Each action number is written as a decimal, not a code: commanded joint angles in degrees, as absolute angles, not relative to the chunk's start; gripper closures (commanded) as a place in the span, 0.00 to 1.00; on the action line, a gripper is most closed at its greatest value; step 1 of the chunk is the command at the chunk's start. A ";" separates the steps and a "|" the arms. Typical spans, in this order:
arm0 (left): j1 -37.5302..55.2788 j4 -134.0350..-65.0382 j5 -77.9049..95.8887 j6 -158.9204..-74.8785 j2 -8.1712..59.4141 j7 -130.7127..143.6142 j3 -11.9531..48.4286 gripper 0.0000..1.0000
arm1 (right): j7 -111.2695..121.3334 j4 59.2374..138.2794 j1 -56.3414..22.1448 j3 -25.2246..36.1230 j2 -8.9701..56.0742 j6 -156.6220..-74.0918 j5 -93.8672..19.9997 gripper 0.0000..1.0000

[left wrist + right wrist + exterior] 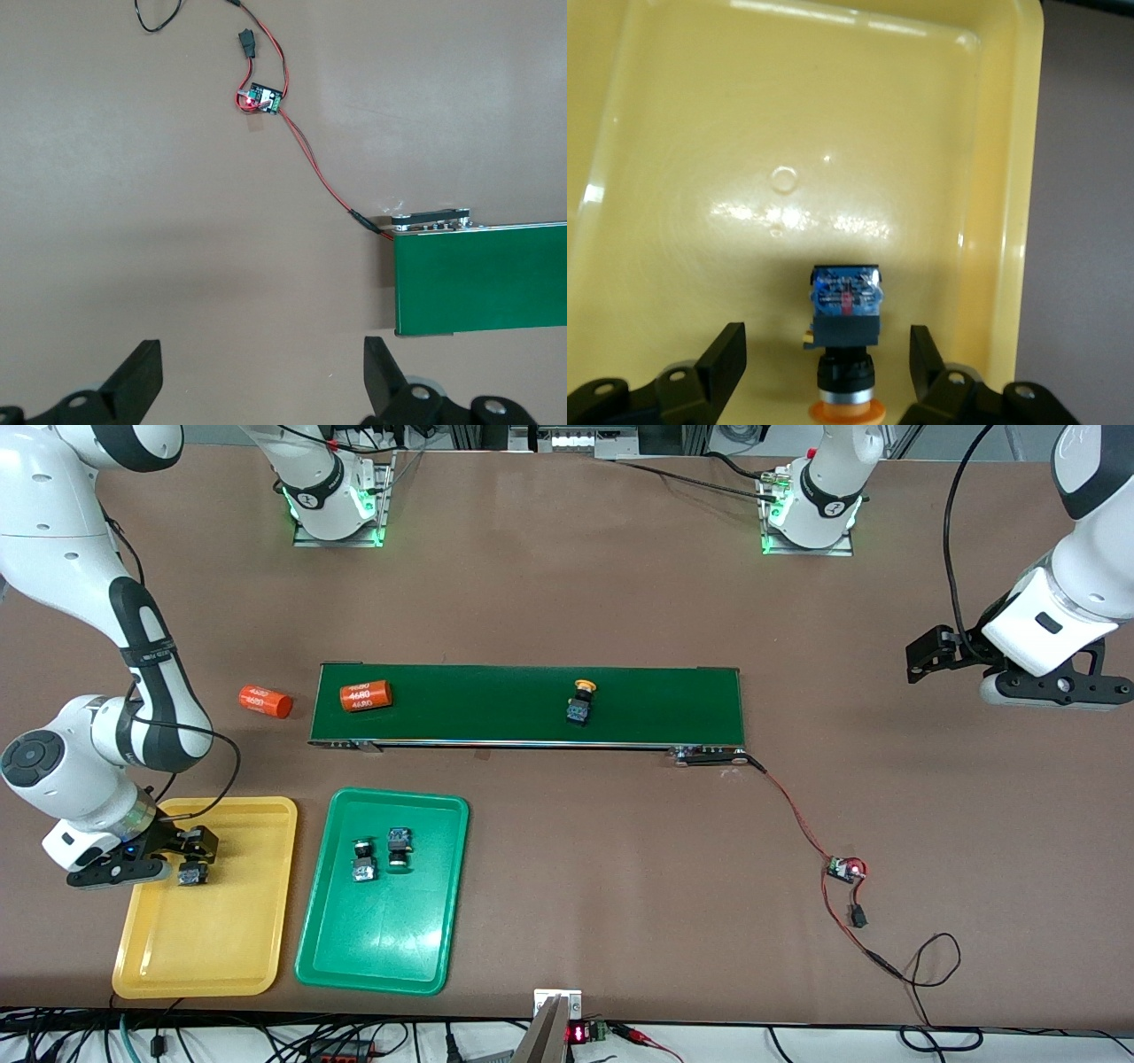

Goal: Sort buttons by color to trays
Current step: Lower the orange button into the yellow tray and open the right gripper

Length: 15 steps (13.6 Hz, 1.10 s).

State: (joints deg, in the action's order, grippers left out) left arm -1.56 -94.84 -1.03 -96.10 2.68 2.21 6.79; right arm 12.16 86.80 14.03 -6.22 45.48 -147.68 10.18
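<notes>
Two trays lie side by side along the worktop (620, 602) edge nearest the front camera, toward the right arm's end: the yellow tray (257, 948) next to that end and the green tray (416, 939) beside it. On the green tray rest two green-capped buttons (362, 861) (399, 847), just beside each other. Over the yellow tray hangs the right gripper (193, 859), its fingers (726, 354) spread apart on either side of a yellow-capped button (845, 341) that lies on the tray floor, ungrasped. Farther from the camera runs the conveyor belt (656, 700), carrying the second yellow-capped button (580, 701) near its middle and an orange cylinder (366, 694) at its end toward the right arm; another orange cylinder (266, 701) lies on the worktop just past that end. Near the left arm's end of the worktop waits the left gripper (261, 385), fingers (137, 376) released and empty.
</notes>
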 commanded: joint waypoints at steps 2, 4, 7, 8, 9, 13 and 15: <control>-1.32 -93.08 -0.70 -95.27 3.43 1.32 6.68 0.00 | 6.97 87.98 11.70 -6.50 40.45 -140.31 9.32 0.12; -1.32 -93.08 -0.70 -95.27 3.43 1.41 6.68 0.00 | 1.08 88.76 9.50 -6.76 36.67 -132.40 9.32 0.01; -1.32 -93.08 -0.70 -95.27 3.43 1.49 6.68 0.00 | -8.40 91.14 5.37 -7.21 31.22 -124.91 8.27 0.00; -1.41 -92.99 -0.62 -95.27 3.43 1.41 6.68 0.00 | -10.79 91.40 3.80 -7.21 30.07 -122.02 6.87 0.00; -1.49 -92.99 -0.70 -95.27 3.43 1.23 6.68 0.00 | -11.51 91.75 2.82 -7.29 28.75 -120.08 5.20 0.00; -1.76 -92.90 -0.70 -95.27 3.43 1.06 6.59 0.00 | -22.10 96.84 -2.88 -8.96 22.60 -117.08 1.58 0.00; -1.93 -92.90 -0.70 -95.27 3.43 0.88 6.59 0.00 | -28.62 99.57 -4.48 -11.76 20.58 -117.07 1.67 0.00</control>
State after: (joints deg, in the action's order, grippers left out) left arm -1.61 -94.61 -1.03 -96.10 2.70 2.19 6.68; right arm -23.07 94.72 -3.05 -9.90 24.40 -117.25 2.36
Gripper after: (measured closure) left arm 0.000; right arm 0.000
